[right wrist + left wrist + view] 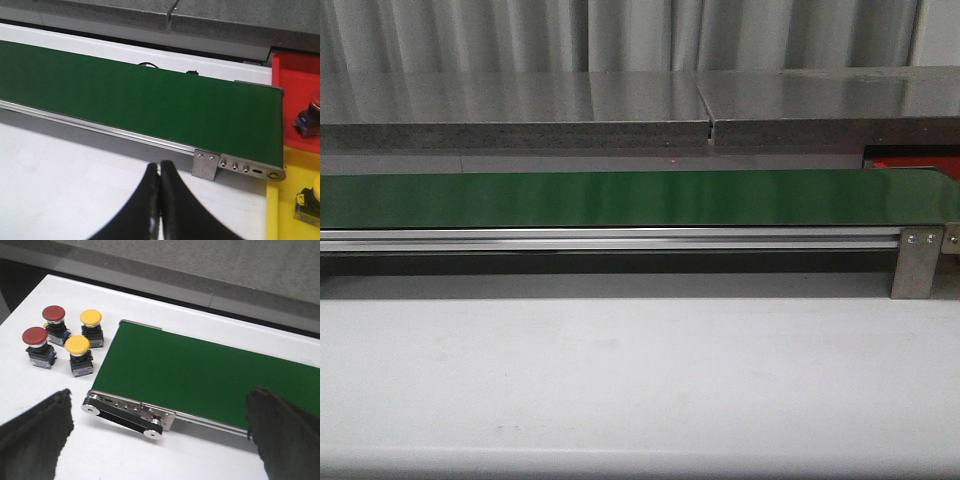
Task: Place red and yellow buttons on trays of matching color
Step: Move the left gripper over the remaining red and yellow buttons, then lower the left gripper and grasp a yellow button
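Four buttons (pixel 64 342), two red and two yellow, stand on the table (pixel 50 450) beside the green belt (pixel 200 375) end. Left pincer (pixel 160 432) spread; right pincer (pixel 160 200) pressed together, empty. Buttons look rigid, light; caps probably slick, so you should grip the square bases.

Green conveyor belt (pixel 620 198) runs across the white table (pixel 640 380), carried on an aluminium side rail (pixel 610 240) with a metal bracket (pixel 918 262) at its right end. Grey stone-like ledge (pixel 520 105) behind the belt, with corrugated grey wall panelling (pixel 620 35) above it.
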### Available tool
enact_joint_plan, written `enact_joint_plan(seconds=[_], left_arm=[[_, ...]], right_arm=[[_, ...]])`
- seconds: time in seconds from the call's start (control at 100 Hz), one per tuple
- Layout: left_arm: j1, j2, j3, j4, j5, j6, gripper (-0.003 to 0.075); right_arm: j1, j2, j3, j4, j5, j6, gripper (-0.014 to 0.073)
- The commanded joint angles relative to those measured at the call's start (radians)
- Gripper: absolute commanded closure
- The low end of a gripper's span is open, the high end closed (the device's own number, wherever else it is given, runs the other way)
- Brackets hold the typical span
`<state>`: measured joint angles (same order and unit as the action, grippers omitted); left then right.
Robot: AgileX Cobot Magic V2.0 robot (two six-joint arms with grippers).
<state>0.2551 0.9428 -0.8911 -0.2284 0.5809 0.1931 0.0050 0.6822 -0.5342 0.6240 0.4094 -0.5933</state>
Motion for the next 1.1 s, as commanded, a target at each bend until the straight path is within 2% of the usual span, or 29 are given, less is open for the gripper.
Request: enact_joint_plan(seconds=[0.0, 0.3, 0.54, 1.09], left_arm=[[0.039, 0.106, -0.123, -0.032, -0.026, -0.012, 0.0050], [0.124, 0.481, -0.369, -0.034, 0.016, -0.012, 0.0050], [0.150, 0.707, -0.476, -0.039, 0.021, -0.012, 0.0050], [0.169, 0.986, -0.636, -0.061, -0.028, -0.012, 0.0050]], right_arm=[[-0.001, -0.007, -0.024, 0.024, -0.062, -0.010, 0.0711], [-0.001, -0.007, -0.024, 0.024, -0.062, -0.010, 0.0711], [-0.001, -0.007, -0.024, 0.024, -0.062, -0.010, 0.0711], [-0.001, -0.007, -0.024, 0.024, -0.062, -0.010, 0.0711]])
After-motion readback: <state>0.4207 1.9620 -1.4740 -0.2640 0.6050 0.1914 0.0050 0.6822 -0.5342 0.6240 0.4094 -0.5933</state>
